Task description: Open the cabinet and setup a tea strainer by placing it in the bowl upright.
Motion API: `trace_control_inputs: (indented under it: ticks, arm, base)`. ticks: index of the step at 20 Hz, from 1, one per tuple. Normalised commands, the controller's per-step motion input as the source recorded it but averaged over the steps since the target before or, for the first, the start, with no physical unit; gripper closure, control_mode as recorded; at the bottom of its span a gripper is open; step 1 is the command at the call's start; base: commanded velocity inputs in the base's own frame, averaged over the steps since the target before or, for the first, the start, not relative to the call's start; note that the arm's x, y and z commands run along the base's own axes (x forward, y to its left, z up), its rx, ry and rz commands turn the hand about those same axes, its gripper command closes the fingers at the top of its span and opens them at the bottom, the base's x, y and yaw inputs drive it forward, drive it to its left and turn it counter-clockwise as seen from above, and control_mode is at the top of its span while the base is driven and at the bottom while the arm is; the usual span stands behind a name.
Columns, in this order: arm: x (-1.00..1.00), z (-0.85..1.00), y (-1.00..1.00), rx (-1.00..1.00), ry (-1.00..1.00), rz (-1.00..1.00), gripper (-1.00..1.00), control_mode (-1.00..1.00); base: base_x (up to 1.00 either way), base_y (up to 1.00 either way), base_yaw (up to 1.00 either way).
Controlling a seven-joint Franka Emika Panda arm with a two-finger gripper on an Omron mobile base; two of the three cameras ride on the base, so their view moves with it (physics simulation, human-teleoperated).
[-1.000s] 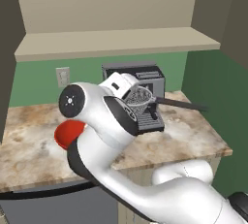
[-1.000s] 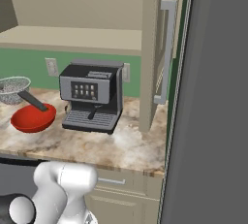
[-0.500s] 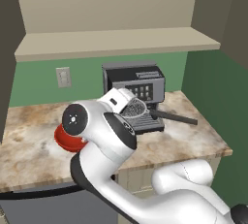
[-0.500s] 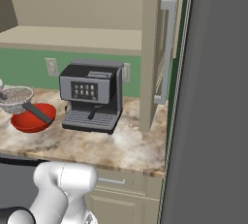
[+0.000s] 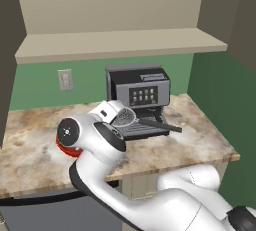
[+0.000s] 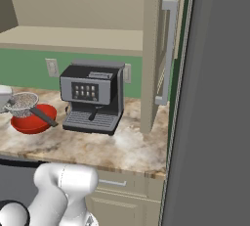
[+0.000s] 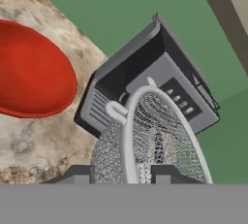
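The tea strainer (image 7: 156, 139), a silver wire-mesh basket with a metal rim and a dark handle, sits between my gripper's (image 7: 123, 173) fingers, which are shut on it. It hangs above the counter, just right of the red bowl (image 6: 32, 124), in front of the coffee machine. In the left base view the strainer (image 5: 124, 118) is at my hand, and my arm covers most of the bowl (image 5: 67, 149). The cabinet (image 6: 155, 49) stands open, its door swung out with the silver bar handle (image 6: 168, 54) showing, and its shelf (image 5: 120, 43) is bare.
A black and grey coffee machine (image 6: 93, 96) stands on the marble counter (image 6: 97, 144) right of the bowl. A wall outlet (image 5: 65, 79) is on the green backsplash. A tall dark panel (image 6: 215, 102) borders the counter on the right.
My arm has swung down and to the left with the tea strainer, bringing it lower and closer to the red bowl. The bowl and coffee machine have stayed put.
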Motion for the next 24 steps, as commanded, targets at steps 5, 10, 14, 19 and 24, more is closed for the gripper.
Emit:
trace_control_inputs:
  ticks: [5, 10, 14, 19, 24]
  arm:
    - [0.52, -0.29, 0.61, 0.00, 0.00, -0.02, 1.00, -1.00]
    - [0.36, -0.44, 0.52, 0.00, 0.00, -0.02, 1.00, -1.00]
    - [0.44, -0.35, 0.32, 0.02, 0.00, -0.03, 1.00, -1.00]
    - [0.51, -0.36, 0.37, 0.07, 0.00, 0.00, 1.00, -1.00]
    - [0.43, -0.42, 0.38, 0.07, 0.00, 0.00, 1.00, -1.00]
  base:
    - [0.00, 0.00, 0.00]
    - [0.00, 0.00, 0.00]
    - [0.00, 0.00, 0.00]
    - [0.00, 0.00, 0.00]
    - [0.00, 0.00, 0.00]
